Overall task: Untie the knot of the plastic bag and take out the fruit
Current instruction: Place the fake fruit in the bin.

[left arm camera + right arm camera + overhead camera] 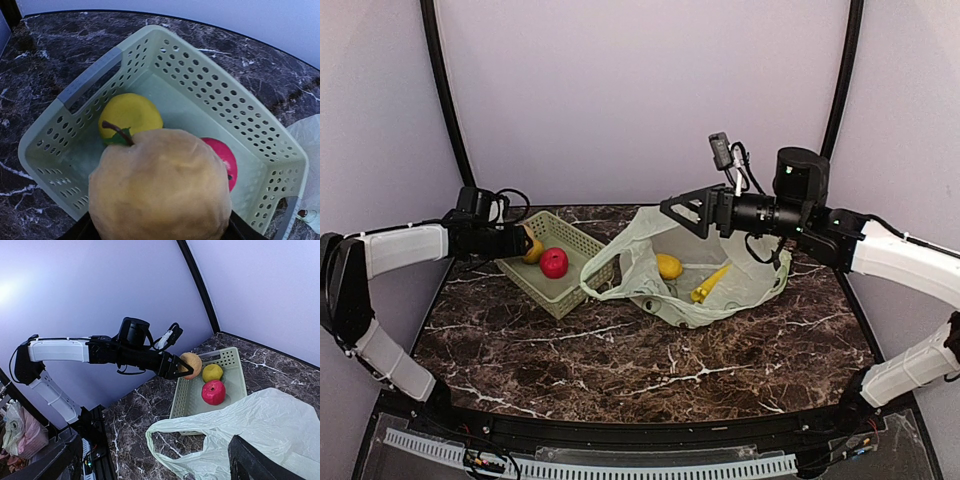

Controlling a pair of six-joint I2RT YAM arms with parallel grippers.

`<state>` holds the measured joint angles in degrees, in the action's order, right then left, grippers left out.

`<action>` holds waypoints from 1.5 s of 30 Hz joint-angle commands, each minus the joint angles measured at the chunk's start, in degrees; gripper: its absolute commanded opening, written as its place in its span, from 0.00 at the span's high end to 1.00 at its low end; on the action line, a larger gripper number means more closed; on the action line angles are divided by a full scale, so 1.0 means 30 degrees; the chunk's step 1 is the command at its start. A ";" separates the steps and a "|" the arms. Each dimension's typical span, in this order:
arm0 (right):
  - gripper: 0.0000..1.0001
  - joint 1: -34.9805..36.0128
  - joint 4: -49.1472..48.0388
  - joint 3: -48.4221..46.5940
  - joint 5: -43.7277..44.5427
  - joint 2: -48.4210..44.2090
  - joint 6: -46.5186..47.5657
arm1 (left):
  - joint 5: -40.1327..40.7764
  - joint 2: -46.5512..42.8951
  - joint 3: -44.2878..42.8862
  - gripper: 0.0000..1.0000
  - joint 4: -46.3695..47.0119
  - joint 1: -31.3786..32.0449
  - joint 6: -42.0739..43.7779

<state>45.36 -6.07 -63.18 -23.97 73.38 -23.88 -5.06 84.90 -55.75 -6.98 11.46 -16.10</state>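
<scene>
My left gripper point(527, 246) is shut on a tan round fruit point(160, 192) and holds it over the far left corner of a pale green perforated basket point(582, 240). In the basket lie a yellow-green fruit point(131, 113) and a red apple point(223, 156). The plastic bag point(745, 285) lies crumpled and open at mid-table, one loop handle point(603, 283) hanging loose. No knot shows. Inside it are a yellow round fruit point(669, 266) and a banana point(709, 284). My right gripper point(683, 214) hovers open above the bag's far edge, with nothing between its fingers.
The basket stands at the back left of the dark marble table point(620, 360), touching the bag's handle. Pale walls and black frame posts point(445, 90) close in the back. The left arm point(60, 350) reaches in from the table's left edge.
</scene>
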 commanded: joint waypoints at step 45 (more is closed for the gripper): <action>0.03 0.0010 0.4561 -0.0113 0.3277 -0.0549 0.1707 | -0.2243 -0.3517 -0.3335 0.05 -0.4470 0.1468 0.2261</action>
<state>45.36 2.98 -63.18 -16.75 73.21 -20.71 -3.97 78.83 -63.18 -14.39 10.59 -11.07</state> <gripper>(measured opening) 0.973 0.951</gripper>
